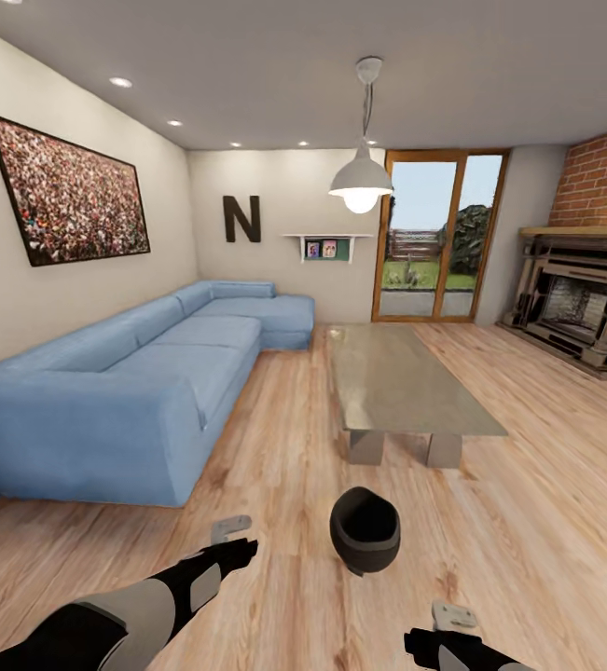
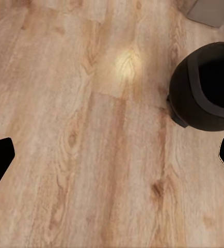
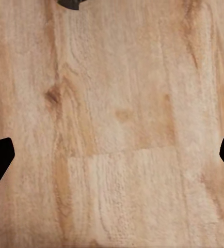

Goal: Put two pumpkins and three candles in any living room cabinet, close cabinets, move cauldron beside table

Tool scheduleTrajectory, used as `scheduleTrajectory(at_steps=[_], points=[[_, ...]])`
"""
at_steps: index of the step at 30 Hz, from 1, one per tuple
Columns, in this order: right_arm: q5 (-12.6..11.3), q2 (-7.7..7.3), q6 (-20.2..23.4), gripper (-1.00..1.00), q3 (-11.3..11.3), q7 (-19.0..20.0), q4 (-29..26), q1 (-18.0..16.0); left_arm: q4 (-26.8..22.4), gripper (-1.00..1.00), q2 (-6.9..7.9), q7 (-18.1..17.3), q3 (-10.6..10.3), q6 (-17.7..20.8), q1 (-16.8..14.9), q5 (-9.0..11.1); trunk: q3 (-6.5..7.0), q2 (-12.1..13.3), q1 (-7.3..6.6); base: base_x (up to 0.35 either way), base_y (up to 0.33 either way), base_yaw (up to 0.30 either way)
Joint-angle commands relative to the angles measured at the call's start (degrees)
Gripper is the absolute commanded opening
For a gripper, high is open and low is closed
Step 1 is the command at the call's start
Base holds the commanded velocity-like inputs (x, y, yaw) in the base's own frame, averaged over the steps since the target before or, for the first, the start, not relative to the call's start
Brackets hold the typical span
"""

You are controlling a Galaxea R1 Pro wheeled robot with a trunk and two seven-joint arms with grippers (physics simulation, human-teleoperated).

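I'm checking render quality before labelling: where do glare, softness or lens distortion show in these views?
Head view: wide-angle bending of walls and ceiling at the edges; the pendant lamp glows; the table top shows a dull sheen. Left wrist view: a bright glare patch on the floor beside the cauldron. Right wrist view: floor planks look soft, evenly lit, without glare.

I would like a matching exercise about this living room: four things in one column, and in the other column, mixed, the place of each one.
Things:
1. cauldron
2. sofa
3. fireplace
4. table

Places:
A. along the left wall
B. on the floor, near the table's closest end
C. at the right, below the brick wall
D. in the middle of the room, under the hanging lamp

Pairs: 1-B, 2-A, 3-C, 4-D
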Motion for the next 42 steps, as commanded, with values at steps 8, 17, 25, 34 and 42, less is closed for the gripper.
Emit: scheduleTrajectory(at_steps=[8, 17, 25, 34, 42], points=[[-0.4, -0.01, 0.3, 1.00, 0.5, -0.2, -0.1, -0.1, 0.2, 1.00, -0.05, -0.1, -0.5, -0.3, -0.1, 0.4, -0.06, 0.0, 0.03, 0.327, 0.097, -0.296], [-0.4, -0.01, 0.3, 1.00, 0.5, -0.3, -0.1, 0.0, 0.2, 1.00, -0.21, -0.3, -0.5, -0.3, -0.1, 0.3, -0.06, 0.0, 0.03, 0.308, 0.185, -0.293], [-0.4, 0.00, 0.3, 1.00, 0.5, -0.3, -0.1, 0.0, 0.2, 1.00, -0.40, -0.3, -0.5, -0.3, -0.1, 0.3, -0.06, 0.0, 0.03, 0.296, 0.221, -0.121], [-0.4, -0.01, 0.2, 1.00, 0.5, -0.4, -0.1, 0.0, 0.2, 1.00, -0.44, -0.4, -0.5, -0.5, -0.1, 0.3, -0.06, 0.0, 0.03, 0.144, 0.109, -0.004], [-0.4, 0.01, 0.3, 1.00, 0.5, -0.4, -0.1, 0.0, 0.2, 1.00, -0.50, -0.4, -0.5, -0.5, 0.0, 0.3, -0.05, 0.0, 0.03, 0.002, 0.002, -0.020]])
